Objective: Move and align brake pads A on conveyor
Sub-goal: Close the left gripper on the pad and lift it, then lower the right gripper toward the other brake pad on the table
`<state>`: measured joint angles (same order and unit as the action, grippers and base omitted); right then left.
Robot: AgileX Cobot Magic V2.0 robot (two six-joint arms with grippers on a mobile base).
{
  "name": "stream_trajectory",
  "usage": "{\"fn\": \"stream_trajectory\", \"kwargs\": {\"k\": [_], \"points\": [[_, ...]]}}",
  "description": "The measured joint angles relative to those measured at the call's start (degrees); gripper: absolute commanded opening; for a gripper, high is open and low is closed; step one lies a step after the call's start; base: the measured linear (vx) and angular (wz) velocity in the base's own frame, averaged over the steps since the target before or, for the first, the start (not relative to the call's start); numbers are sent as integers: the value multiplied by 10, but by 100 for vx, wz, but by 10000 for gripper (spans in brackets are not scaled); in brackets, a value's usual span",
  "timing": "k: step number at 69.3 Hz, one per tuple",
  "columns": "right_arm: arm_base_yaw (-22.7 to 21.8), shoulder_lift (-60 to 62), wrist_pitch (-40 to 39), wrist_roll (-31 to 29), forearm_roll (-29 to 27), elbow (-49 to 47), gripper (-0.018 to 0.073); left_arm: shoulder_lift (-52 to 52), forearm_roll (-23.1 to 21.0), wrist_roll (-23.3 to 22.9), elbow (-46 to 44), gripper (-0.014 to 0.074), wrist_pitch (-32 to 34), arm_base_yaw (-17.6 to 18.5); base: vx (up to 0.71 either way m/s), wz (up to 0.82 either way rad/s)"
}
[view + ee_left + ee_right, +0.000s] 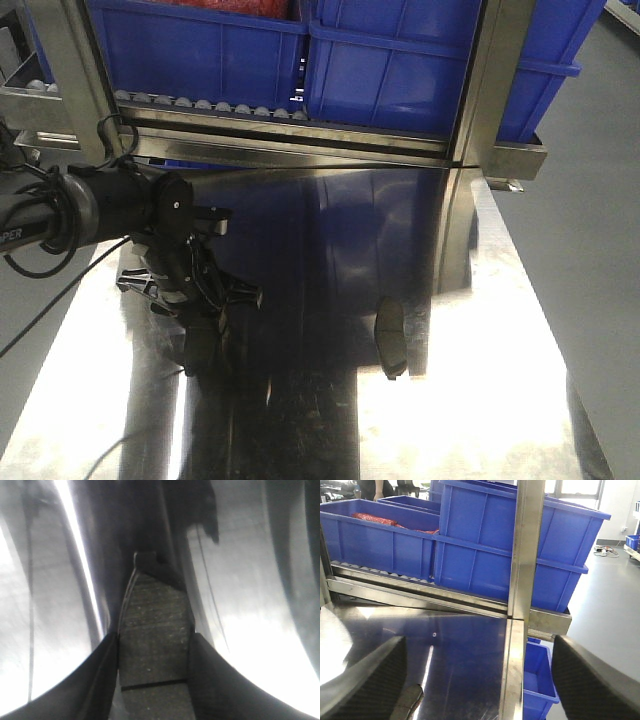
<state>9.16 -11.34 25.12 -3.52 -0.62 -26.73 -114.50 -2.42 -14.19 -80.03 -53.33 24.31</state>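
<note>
While the left gripper (154, 639) pinches a flat dark-grey grooved brake pad (155, 612) low at the shiny steel counter (480, 400) and the right gripper (479, 647) hangs spread, pickup appears underway, and the next move calls for a clean lift toward the conveyor.

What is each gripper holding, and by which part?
The left gripper clamps a brake pad by its two long edges; the right gripper holds nothing.

brake pad (155, 640) cropped below, blue bins (200, 50) cropped above
</note>
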Motion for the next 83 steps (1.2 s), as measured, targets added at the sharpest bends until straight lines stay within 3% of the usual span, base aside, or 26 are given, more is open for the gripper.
{"fn": "stream_trajectory", "kwargs": {"k": [11, 33, 62, 83], "points": [[0, 0, 0, 0, 0, 0, 563, 55, 9, 2, 27, -7, -4, 17, 0, 0], [0, 0, 0, 0, 0, 0, 563, 269, 46, -18, 142, -7, 30, 20, 0, 0], [0, 0, 0, 0, 0, 0, 563, 644, 97, -39, 341, -7, 51, 20, 0, 0], [0, 0, 0, 0, 0, 0, 563, 889, 117, -30, 429, -7, 45, 20, 0, 0]]}}
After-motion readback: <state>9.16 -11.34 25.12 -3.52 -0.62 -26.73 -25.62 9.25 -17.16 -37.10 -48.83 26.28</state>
